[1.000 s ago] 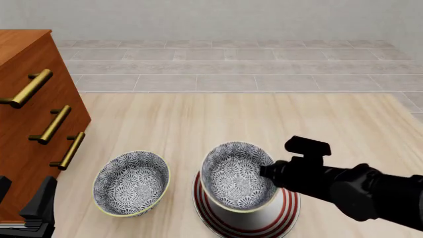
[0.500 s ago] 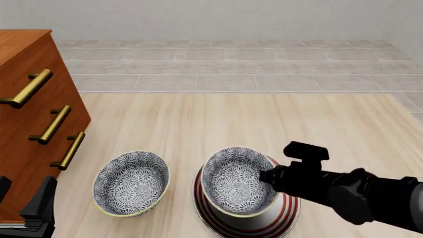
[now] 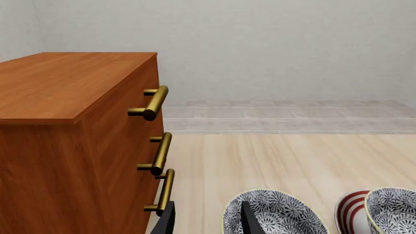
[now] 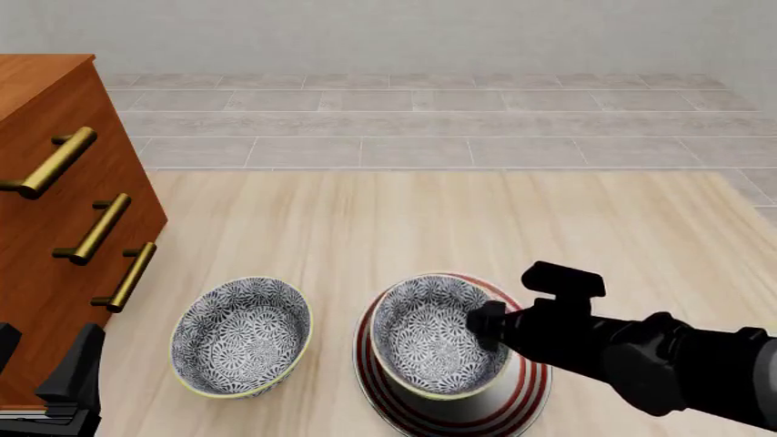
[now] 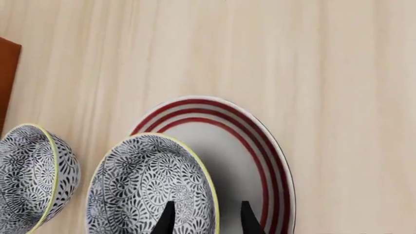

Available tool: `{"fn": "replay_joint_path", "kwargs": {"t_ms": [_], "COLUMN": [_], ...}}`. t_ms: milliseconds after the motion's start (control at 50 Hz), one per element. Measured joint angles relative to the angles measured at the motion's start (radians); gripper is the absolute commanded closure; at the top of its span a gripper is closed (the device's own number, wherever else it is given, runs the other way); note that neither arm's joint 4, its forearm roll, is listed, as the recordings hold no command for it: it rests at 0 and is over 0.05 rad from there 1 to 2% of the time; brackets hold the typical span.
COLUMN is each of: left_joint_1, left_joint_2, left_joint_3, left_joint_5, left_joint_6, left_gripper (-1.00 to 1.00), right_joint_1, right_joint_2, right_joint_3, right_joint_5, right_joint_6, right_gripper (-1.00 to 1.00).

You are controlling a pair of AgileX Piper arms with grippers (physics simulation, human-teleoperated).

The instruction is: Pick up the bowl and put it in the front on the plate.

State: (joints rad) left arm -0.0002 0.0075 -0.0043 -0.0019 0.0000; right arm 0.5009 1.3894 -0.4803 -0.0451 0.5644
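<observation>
Pale wooden tabletop runs out to a grey tiled floor and a plain wall. Far off to the working gripper's left stands a wooden dresser (image 4: pixel 61 209) with brass handles, and the left gripper (image 4: pixel 55 387) idles beside it, jaws apart around nothing. Next comes the spare bowl (image 4: pixel 240 336), sitting on bare wood just left of the plate (image 4: pixel 522 401). The bowl (image 4: pixel 431 337) sits on the plate, upright, the red rings showing past its right side. The right gripper (image 5: pixel 202 219) straddles that bowl's right wall, one finger inside and one outside; the fingers look slightly parted, though I cannot tell if they grip. To finish well, I judge it should open fully, then rise straight up without tipping the bowl.
</observation>
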Motion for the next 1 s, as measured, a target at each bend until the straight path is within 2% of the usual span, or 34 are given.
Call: {"fn": "replay_joint_path", "kwargs": {"t_ms": [440,1000], "left_joint_1": [0.0,0.0], "left_joint_2": [0.0,0.0], "left_joint_3": [0.0,0.0], "left_joint_5": [0.0,0.0], "left_joint_6": [0.0,0.0], "left_gripper": [-1.0,-1.0], "right_joint_1": [-0.005,-0.04], "right_joint_2": [-0.019,-0.13], "right_joint_3": [-0.017,-0.119], "right_joint_5": [0.027,0.206], "right_joint_6": [-0.008,-0.071], "right_gripper": [-1.0,-1.0]}}
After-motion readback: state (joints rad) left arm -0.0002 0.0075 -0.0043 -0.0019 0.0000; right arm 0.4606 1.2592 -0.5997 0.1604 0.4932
